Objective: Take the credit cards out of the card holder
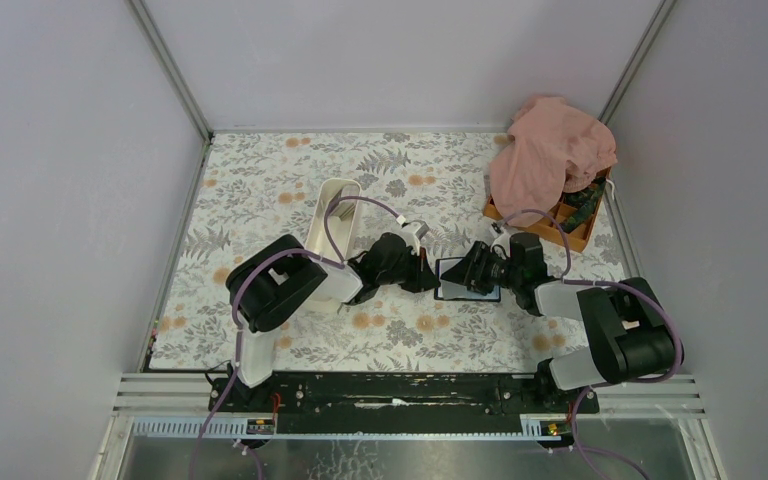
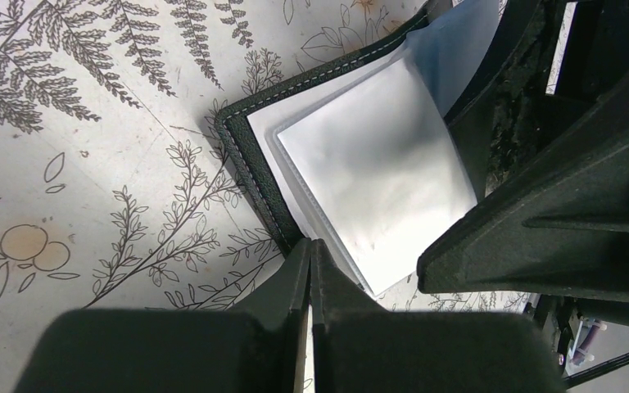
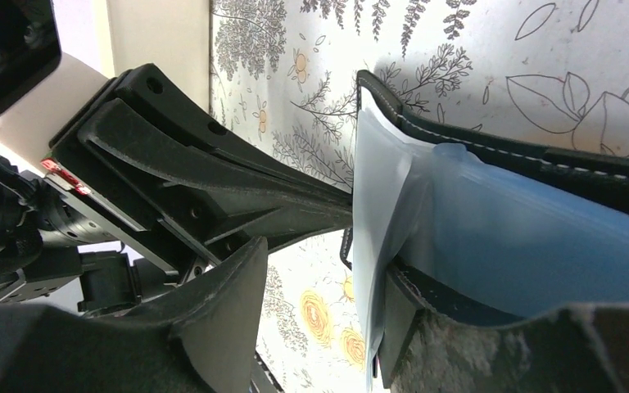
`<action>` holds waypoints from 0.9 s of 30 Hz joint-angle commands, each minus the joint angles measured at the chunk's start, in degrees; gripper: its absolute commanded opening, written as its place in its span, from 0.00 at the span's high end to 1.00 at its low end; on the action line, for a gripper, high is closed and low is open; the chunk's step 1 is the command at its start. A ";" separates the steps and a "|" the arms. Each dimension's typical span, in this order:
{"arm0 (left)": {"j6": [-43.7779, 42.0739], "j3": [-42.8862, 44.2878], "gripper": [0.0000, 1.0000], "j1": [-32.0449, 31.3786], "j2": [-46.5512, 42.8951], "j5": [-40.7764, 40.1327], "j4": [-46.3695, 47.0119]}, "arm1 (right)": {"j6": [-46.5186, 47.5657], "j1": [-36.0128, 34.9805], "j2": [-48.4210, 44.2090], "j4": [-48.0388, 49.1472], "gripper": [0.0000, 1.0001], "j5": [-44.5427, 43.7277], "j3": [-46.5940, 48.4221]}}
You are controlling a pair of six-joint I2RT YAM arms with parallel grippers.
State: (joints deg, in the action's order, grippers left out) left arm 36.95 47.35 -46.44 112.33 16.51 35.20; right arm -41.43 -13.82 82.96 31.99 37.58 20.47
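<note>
- The left gripper [image 2: 310, 255], bottom centre of its own view, was clenched tight. Its tips sat right at the lower corner of the card holder [image 2: 352, 180]. Whether a leaf of plastic was nipped between them, I could not tell.
- The right gripper [image 3: 323, 286], low in its own view, stood released with its jaws apart. One finger was tucked against the holder's black cover. The other was off to the left, with bare table showing between it and the plastic sleeve [image 3: 393, 188].
- The card holder lay open on the flowered table [image 1: 260, 180] at the centre of the overhead view, hemmed in by a gripper on each side.
- A pale rectangle showed through the sleeve in the left wrist view. It was likely a card, though I could not be sure, and nothing stood clear of the pocket.
- My read on the step: pinning the holder and hunting for purchase on the first card, with none out yet.
- The next move called for the left side to hold the holder from sliding. The right would close on a card edge alone, not the sleeve, and draw it out along the pocket's mouth.
- Further out, the white tray [image 1: 332, 215] stood to the upper left of the holder. The orange box [image 1: 575, 232] sat under a pink cloth [image 1: 550, 155] at the upper right, and both were well apart from the holder.
</note>
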 commanded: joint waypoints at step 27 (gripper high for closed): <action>8.72 -2.36 0.97 -0.39 0.78 10.33 6.80 | 3.35 2.36 -2.53 0.79 0.43 3.03 -2.13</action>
State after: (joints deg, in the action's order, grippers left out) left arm 43.07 45.56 -46.28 112.22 23.49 37.43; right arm -37.85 -11.79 80.31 29.02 38.72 18.72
